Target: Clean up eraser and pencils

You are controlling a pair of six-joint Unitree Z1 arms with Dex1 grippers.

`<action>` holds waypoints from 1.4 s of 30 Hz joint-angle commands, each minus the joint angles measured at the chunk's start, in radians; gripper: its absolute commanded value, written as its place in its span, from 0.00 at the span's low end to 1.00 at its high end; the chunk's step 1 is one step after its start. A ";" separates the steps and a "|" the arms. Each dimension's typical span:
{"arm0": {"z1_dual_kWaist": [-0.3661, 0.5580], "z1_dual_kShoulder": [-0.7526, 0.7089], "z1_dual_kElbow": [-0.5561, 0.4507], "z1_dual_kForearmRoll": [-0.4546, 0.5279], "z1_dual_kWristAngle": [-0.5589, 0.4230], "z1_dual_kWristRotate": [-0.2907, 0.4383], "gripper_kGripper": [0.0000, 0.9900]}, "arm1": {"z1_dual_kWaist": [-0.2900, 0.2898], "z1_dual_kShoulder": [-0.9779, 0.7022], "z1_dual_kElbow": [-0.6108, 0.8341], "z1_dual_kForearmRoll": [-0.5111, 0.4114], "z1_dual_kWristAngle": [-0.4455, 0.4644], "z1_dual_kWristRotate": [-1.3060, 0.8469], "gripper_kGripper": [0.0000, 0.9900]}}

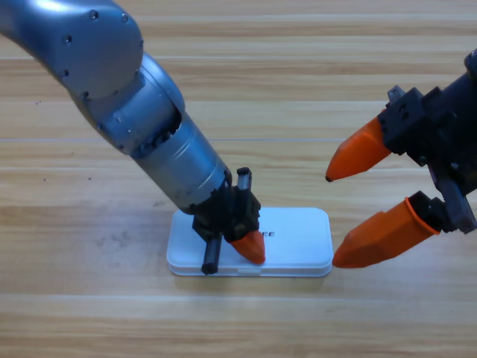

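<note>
The white case lies shut on the table, lid up, in the lower middle of the high view. My left gripper points down onto the left part of its lid. One orange jaw shows there, with its tip touching the lid. The gripper's black body hides the rest. My right gripper hangs open at the right, large and partly cut off. Its two orange jaws are spread wide just beyond the case's right end, with nothing between them. The eraser and the pencils are out of view.
The left arm's grey body crosses the upper left of the table. Bare wooden table surrounds the case on all sides.
</note>
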 commanded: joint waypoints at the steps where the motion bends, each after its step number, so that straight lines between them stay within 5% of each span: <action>1: -0.081 0.110 0.069 0.008 0.011 0.001 0.00 | 0.025 0.040 0.010 0.018 0.001 0.001 1.00; 9: -0.055 -0.037 -0.052 0.177 0.021 0.000 0.00 | 0.025 0.044 0.007 0.018 0.001 0.003 1.00; 17: 0.003 -0.261 -0.043 0.279 0.119 0.015 0.00 | 0.025 0.046 0.007 0.018 0.001 0.003 1.00; 19: 0.003 -0.316 -0.015 0.279 0.133 0.015 0.78 | 0.025 0.046 0.005 0.018 0.001 0.003 1.00; 20: 0.003 -0.344 0.000 0.279 0.133 0.006 0.96 | 0.025 0.046 0.005 0.018 0.002 0.003 1.00; 29: 0.005 -0.583 0.175 0.223 0.145 -0.038 1.00 | 0.025 0.049 0.005 0.018 0.001 0.003 1.00; 36: 0.005 -0.703 0.241 0.132 0.015 -0.100 1.00 | 0.025 0.050 0.004 0.018 0.001 0.003 1.00; 42: 0.005 -0.714 0.254 0.034 -0.041 -0.255 1.00 | 0.025 0.050 0.004 0.018 0.001 0.003 1.00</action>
